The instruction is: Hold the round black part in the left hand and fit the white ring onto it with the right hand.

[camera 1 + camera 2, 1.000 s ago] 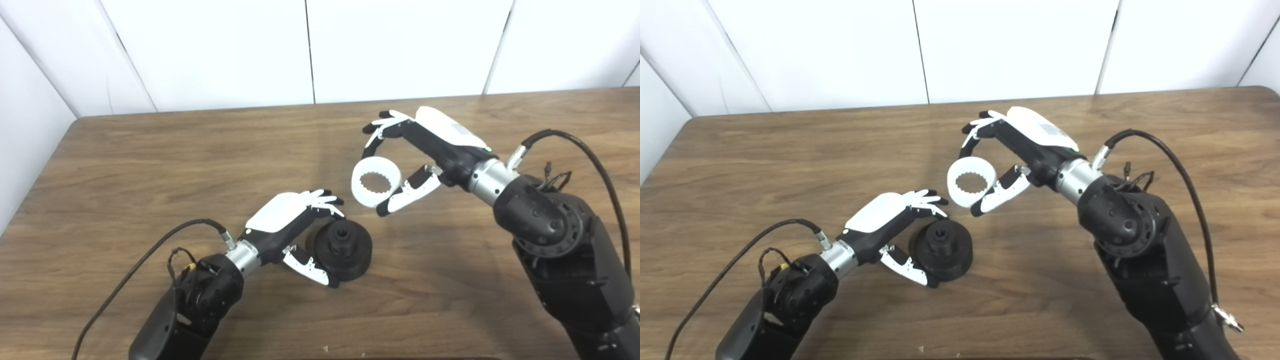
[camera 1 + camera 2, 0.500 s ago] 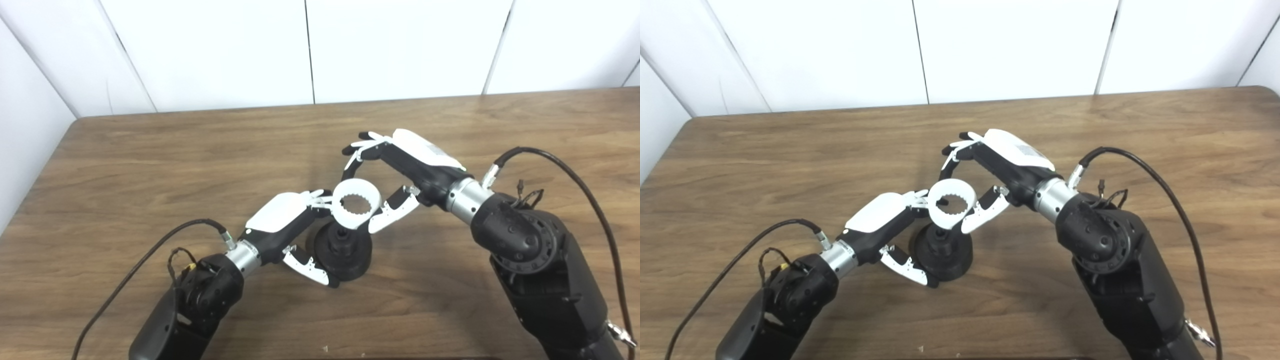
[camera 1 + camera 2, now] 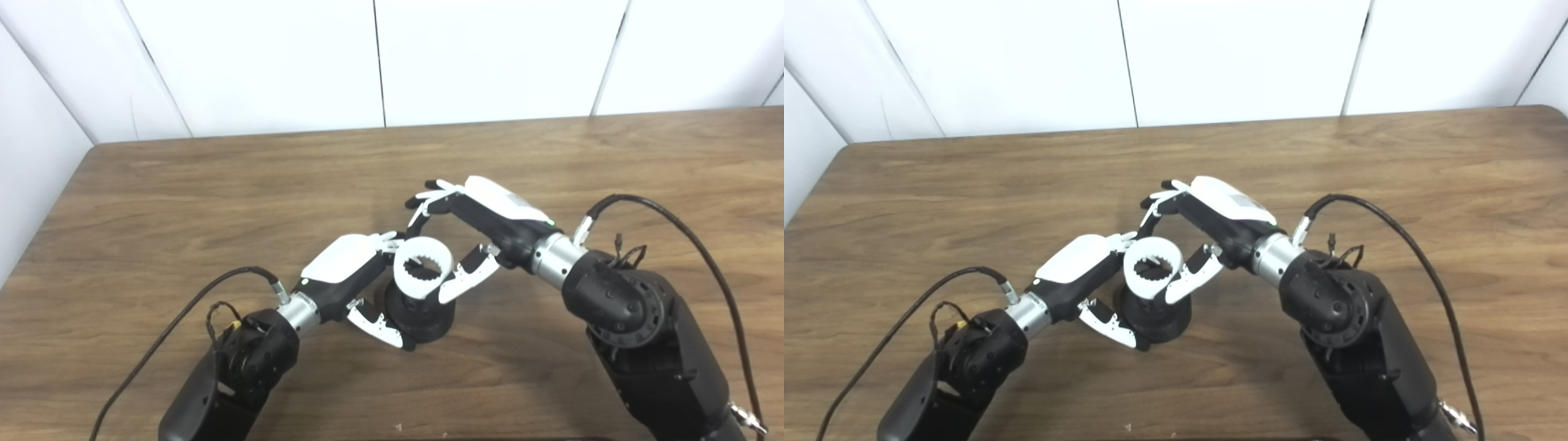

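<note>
the right hand (image 3: 484, 229) is gripping the white ring (image 3: 422, 275), its fingers (image 3: 425, 202) curling over the ring's far rim and its thumb (image 3: 462, 282) pressing on the near right side. the ring is showing small teeth along its inner edge and is tilting a little toward the camera. directly below the right hand's grip, the ring is hanging over the top of the round black part (image 3: 422, 315), covering the part's centre in both eye views; whether ring and part are already touching is not something the views are settling.

the left hand (image 3: 352, 272) is sitting just to the left of that grip, closed around the round black part, with its fingers (image 3: 387, 240) wrapping the part's far left side and its thumb (image 3: 380, 324) hooking along the near left edge. the fingertips of the left hand are lying right beside the ring's left rim. the part is resting on the wooden table (image 3: 184, 202), beneath both hands.

outward from the hands, each black forearm is running back to the bottom edge, each with a black cable (image 3: 674, 217) looping off behind its wrist. beyond the far table edge, white wall panels (image 3: 490, 55) are standing.
</note>
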